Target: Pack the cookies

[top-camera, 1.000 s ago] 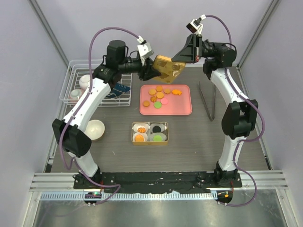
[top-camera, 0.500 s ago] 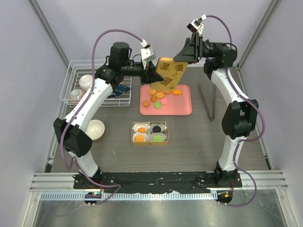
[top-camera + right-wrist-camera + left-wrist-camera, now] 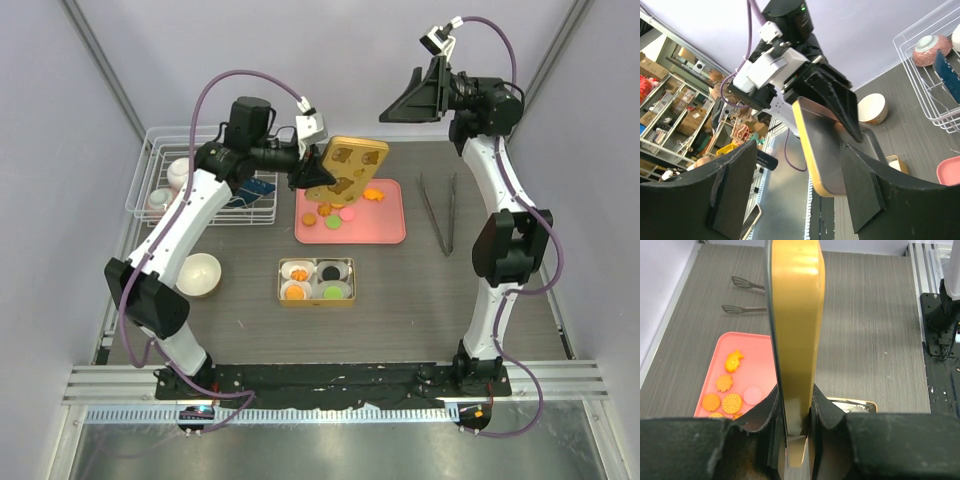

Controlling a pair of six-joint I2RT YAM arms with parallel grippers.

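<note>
Aloft, left gripper [image 3: 308,172] pinches gold lid [image 3: 347,168] — right gripper [image 3: 398,107] apart, jaws spread

Bright, even light falls from above, and things cast only faint, soft shadows on the table [image 3: 400,300]. The steel sheet [image 3: 300,450] at the near edge shows pale glare. In the left wrist view the gold lid [image 3: 795,300] carries a soft sheen, while the left pincer [image 3: 795,412] is dark and blurred. The right pincer [image 3: 799,150] looms dark and featureless in a tilted picture.
</note>
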